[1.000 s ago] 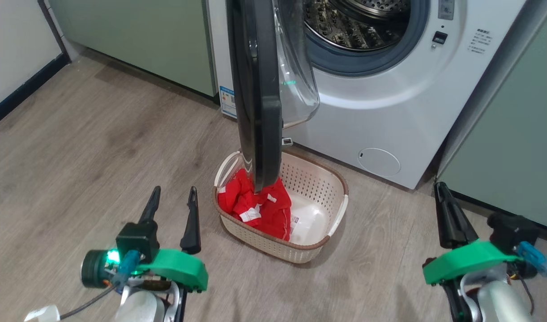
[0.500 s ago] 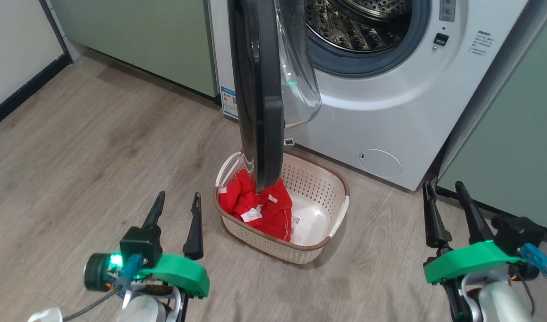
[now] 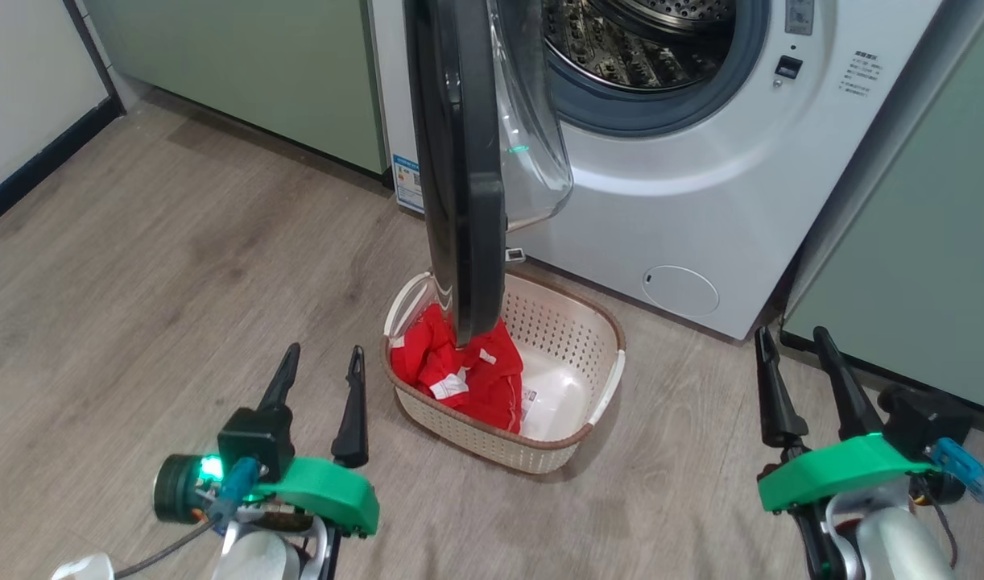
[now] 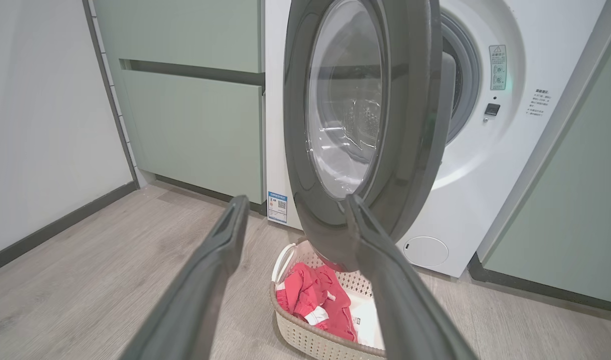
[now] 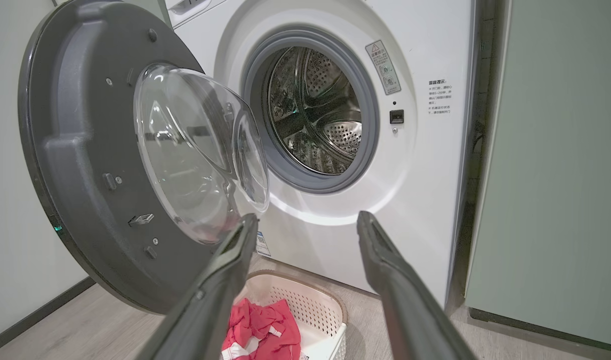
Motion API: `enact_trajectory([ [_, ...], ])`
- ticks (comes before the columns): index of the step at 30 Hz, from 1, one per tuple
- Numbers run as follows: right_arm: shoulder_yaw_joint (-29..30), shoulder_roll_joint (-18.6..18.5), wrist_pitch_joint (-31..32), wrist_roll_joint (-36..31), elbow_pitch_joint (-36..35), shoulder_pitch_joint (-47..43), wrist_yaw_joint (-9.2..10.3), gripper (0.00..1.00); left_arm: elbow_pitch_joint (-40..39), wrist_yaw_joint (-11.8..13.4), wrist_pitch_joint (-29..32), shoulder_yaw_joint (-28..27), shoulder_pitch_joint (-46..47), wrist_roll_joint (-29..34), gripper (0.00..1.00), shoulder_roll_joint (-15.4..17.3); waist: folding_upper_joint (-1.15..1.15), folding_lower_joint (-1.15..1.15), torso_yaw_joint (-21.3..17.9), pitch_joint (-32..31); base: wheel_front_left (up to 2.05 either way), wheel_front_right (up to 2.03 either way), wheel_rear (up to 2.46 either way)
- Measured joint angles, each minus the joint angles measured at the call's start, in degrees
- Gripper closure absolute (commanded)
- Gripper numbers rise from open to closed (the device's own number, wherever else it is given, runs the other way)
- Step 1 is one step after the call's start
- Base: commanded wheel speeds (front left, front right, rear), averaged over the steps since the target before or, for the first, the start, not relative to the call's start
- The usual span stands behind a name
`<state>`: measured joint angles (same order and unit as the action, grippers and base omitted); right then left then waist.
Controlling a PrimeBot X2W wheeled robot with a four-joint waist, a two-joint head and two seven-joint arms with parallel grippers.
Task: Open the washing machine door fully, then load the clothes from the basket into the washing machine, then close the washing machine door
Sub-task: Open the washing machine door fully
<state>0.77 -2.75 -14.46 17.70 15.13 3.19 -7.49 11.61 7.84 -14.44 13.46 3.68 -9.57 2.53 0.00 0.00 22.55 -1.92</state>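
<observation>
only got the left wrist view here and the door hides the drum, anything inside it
observer: In the right wrist view the drum is plain steel as far as it shows, with no red fabric.
operator: ok and the right gripper
observer: The head view has the right gripper open and holding nothing, low over the floor, to the right of the basket and apart from it.
operator: how full is the basket
observer: From above, the clothes fill only its left half. The right half shows its white bottom and a sticker.

left hand (image 3: 324, 350) — dark fingers (image 3: 351, 403), green bracket (image 3: 323, 491), lit lamp (image 3: 210, 467) | right hand (image 3: 791, 331) — green mount (image 3: 830, 475), blue plug (image 3: 955, 467)
</observation>
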Motion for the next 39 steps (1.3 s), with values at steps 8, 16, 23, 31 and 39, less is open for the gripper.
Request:
enact_trajectory([
  [8, -0.14, 0.00, 0.00, 0.00, 0.02, 0.01, 0.00, 0.00, -0.81, 0.43, 0.00, -0.03, 0.00, 0.08, 1.00, 0.00, 0.00, 0.00, -0.48, 0.48, 0.00, 0.00, 0.00],
  [16, -0.33, 0.00, 0.00, -1.11, 0.22, 0.01, 0.00, 0.00, -1.85, 1.01, 0.00, -0.51, 0.51, 0.08, 1.00, 0.00, 0.00, 0.00, 0.03, 1.07, 0.00, 0.00, 0.00],
  [23, -0.11, 0.00, 0.00, -2.82, -1.00, 0.08, 0.00, 0.00, -4.08, 2.97, -0.01, -0.62, 5.59, -0.55, 1.00, -0.02, 0.00, 0.00, 0.59, 3.10, 0.00, 0.00, 0.00],
  [31, -1.03, -0.10, 0.00, -3.70, -1.77, 2.04, 0.00, 0.00, -9.28, 4.54, -0.02, -2.86, 16.45, -1.00, 1.00, -0.21, 0.00, 0.00, -0.19, 6.34, 0.00, 0.00, 0.00],
  [39, -2.45, -1.15, 0.00, -4.12, -1.77, 4.26, 0.00, 0.00, -10.90, 3.85, -0.29, 1.27, 25.94, -2.10, 1.00, -0.34, 0.00, 0.01, -2.86, 9.17, 0.00, 0.00, 0.00],
])
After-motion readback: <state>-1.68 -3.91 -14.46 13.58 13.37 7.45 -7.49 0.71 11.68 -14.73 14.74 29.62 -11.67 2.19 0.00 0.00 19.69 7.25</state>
